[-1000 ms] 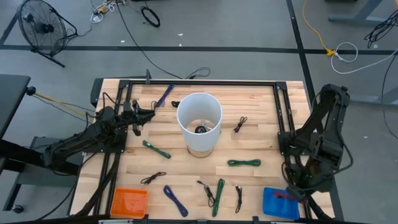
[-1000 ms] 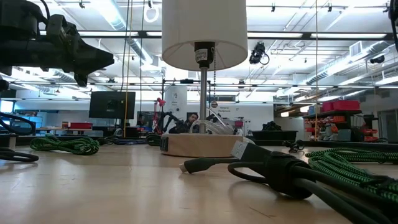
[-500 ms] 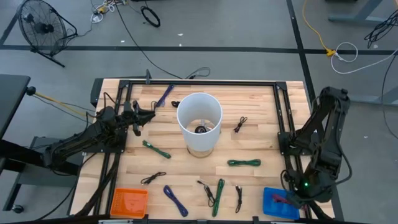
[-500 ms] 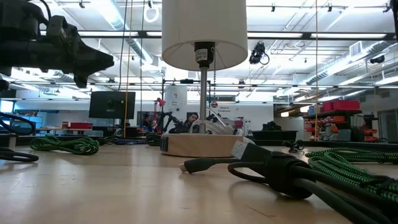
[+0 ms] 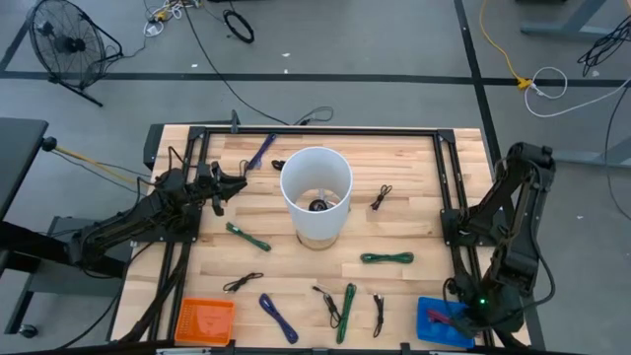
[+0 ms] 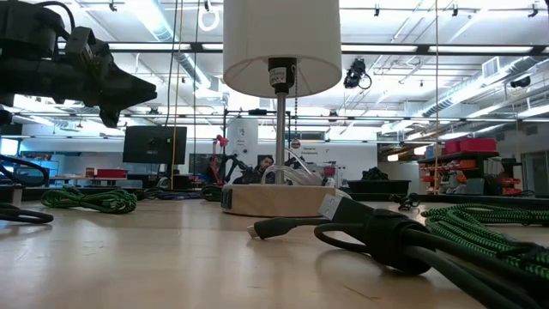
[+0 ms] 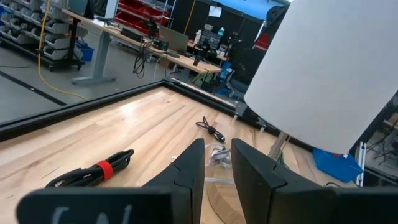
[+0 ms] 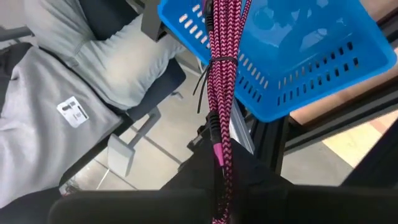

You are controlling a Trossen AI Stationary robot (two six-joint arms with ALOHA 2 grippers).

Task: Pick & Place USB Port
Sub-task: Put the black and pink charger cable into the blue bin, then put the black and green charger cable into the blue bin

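Lamp (image 5: 315, 194) mid-table; bins (image 5: 205, 320) at both near corners.

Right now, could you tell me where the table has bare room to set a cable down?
Bare wood lies between the lamp and the green cable, and right of the small black cable. The front edge between the orange bin and blue bin is crowded with cables.

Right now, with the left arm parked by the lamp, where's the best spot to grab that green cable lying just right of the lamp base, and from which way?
Grip the green cable at its middle, where the strands are bundled tightest. It lies flat and stretched sideways across the table, with bare wood around it, so a hand would likely do best coming straight down, fingers straddling the bundle crosswise.
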